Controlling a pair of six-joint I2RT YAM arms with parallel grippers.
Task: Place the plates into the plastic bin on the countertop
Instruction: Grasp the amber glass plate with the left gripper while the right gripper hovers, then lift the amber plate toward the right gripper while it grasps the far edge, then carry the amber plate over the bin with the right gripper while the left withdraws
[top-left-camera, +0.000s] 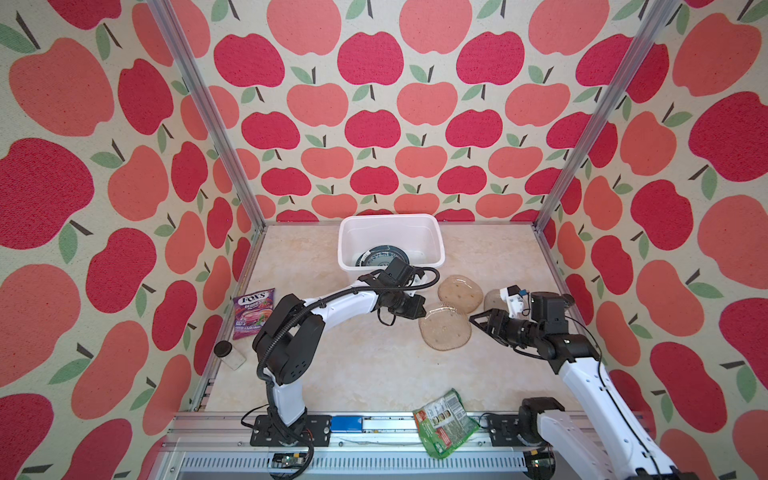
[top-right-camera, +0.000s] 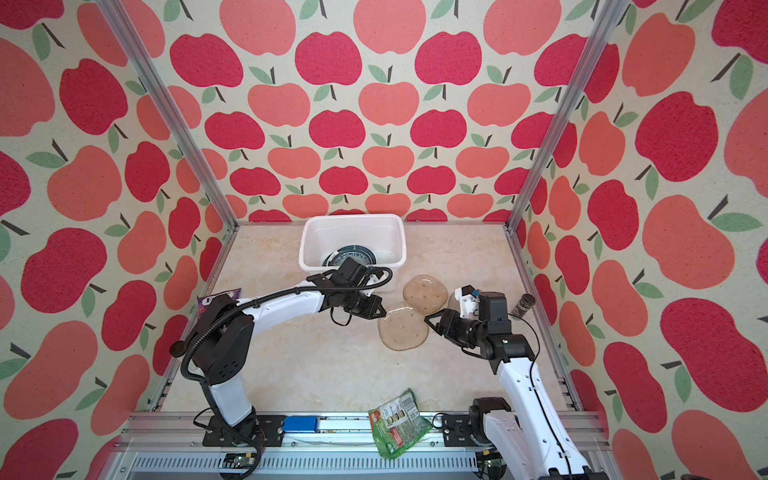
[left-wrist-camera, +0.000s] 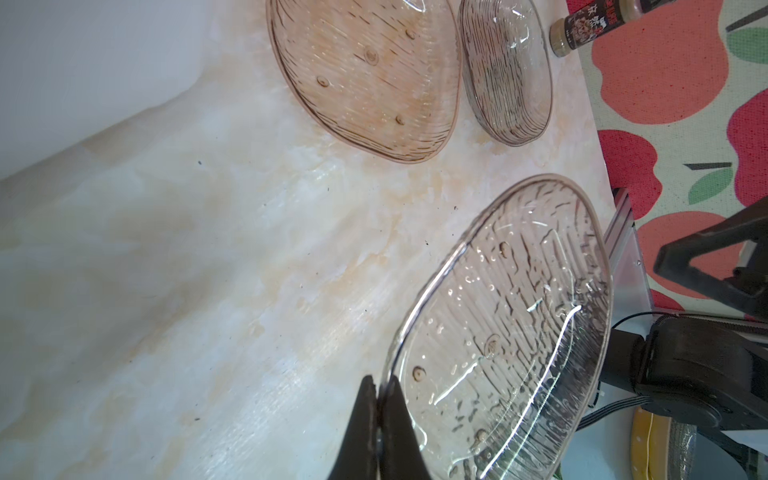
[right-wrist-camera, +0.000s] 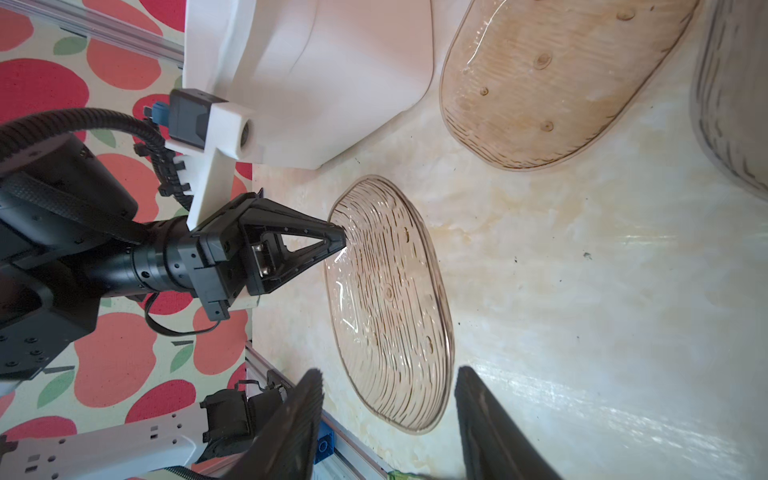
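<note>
Your left wrist view showed the left end effector clamped on the amber plate at its rim; only your right wrist view showed the right end effector gaping just beside it.

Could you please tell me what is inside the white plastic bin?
A teal round plate with a dark patterned rim lies in the plastic bin. The left arm covers its near edge; whether others lie beneath cannot be seen.

1. Two arms of white moulded shells and black joint housings.
2. Black ribbed cable conduit along the left arm.
3. Left gripper: black triangular open-frame fingers, screw-dotted.
4. White camera bracket, blue plug.
</note>
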